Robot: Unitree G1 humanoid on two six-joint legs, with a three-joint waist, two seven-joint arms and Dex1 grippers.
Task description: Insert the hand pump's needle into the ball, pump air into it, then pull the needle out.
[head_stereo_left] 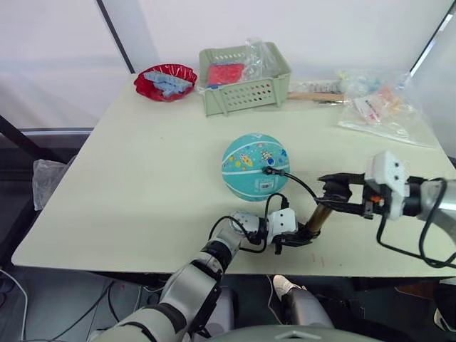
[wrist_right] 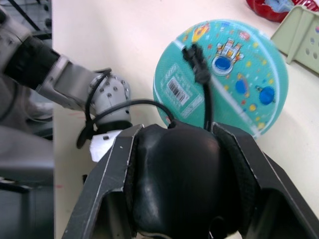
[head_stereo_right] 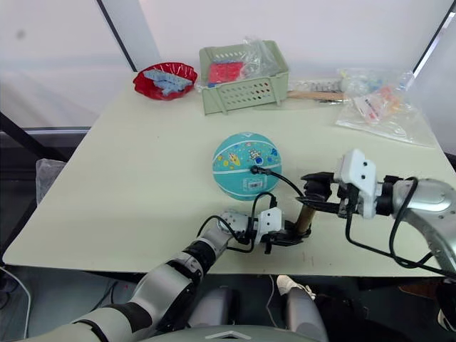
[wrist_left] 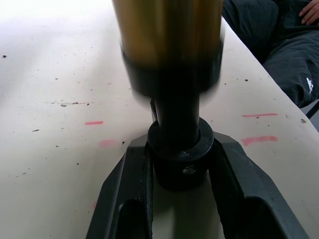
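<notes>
The teal ball (head_stereo_left: 255, 165) rests mid-table, white label facing me. The hand pump (head_stereo_left: 318, 219) stands tilted near the table's front edge, to the ball's right. My left gripper (wrist_left: 180, 169) is shut on the pump's black lower end, with the brass barrel (wrist_left: 172, 40) rising beyond it. My right gripper (wrist_right: 182, 184) is shut on the black handle (head_stereo_left: 335, 191) at the top. A thin black hose (head_stereo_left: 299, 184) runs to a small black fitting (wrist_right: 195, 62) pressed against the ball; the needle pin is hidden under it.
A green basket (head_stereo_left: 246, 85) holding red items, a red bowl (head_stereo_left: 165, 80) and clear plastic bags (head_stereo_left: 377, 107) line the far side. The front table edge (head_stereo_left: 335, 271) is just below the pump. A seated person's legs (wrist_left: 279, 45) show past that edge.
</notes>
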